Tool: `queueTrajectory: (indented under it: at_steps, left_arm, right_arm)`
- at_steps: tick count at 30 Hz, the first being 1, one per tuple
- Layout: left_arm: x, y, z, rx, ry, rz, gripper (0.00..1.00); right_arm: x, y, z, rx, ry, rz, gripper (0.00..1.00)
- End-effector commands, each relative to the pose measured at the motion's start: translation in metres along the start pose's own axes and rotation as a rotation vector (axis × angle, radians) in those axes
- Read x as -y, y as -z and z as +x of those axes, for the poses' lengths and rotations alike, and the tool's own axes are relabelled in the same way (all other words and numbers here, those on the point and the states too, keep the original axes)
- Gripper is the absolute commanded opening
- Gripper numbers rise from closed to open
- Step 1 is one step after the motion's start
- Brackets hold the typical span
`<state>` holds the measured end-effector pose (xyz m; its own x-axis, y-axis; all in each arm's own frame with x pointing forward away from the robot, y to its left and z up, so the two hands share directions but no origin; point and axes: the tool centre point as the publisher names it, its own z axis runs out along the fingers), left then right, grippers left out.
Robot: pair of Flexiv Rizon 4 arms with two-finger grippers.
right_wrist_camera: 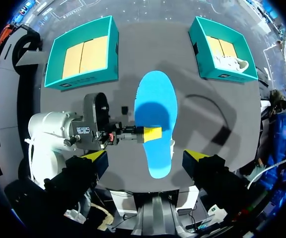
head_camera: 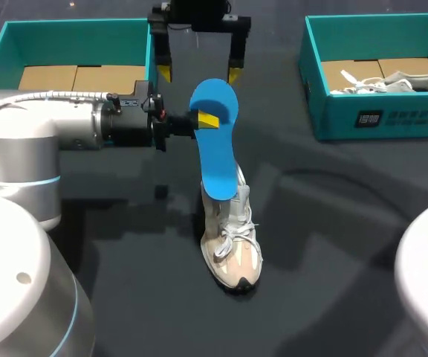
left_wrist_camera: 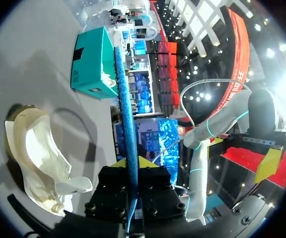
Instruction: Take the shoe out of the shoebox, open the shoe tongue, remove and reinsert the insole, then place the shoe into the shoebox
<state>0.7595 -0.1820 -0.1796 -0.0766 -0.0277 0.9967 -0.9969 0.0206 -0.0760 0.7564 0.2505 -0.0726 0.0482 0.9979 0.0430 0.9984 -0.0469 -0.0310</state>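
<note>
You are pinching the blue insole [head_camera: 218,160] in your left claw [head_camera: 208,119], right claw [head_camera: 199,74] hanging wide; aim its tip squarely into the shoe [head_camera: 232,249].

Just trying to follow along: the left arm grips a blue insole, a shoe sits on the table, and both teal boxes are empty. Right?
Not quite: the right teal box holds a white shoe, as the head view shows; only the left teal box is empty. The left gripper does grip the blue insole, and a pale shoe sits on the table.
</note>
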Motion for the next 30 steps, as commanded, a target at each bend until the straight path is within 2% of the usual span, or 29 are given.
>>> queueTrajectory:
  at_steps: [1,9,14,30]
  left_arm:
    - [-0.001,0.000,0.000,0.002,0.000,0.000,0.00]
    - [-0.001,0.000,0.000,0.002,0.000,0.000,0.00]
    - [-0.001,0.000,0.000,0.002,0.000,0.000,0.00]
    - [-0.001,0.000,0.000,0.002,0.000,0.000,0.00]
  right_arm:
    - [0.006,0.000,-0.019,-0.123,0.002,-0.023,1.00]
    - [0.013,0.003,-0.040,-0.237,-0.019,-0.031,1.00]
    - [0.017,0.002,-0.053,-0.343,-0.032,-0.026,1.00]
    - [0.024,-0.009,-0.081,-0.620,-0.038,-0.030,1.00]
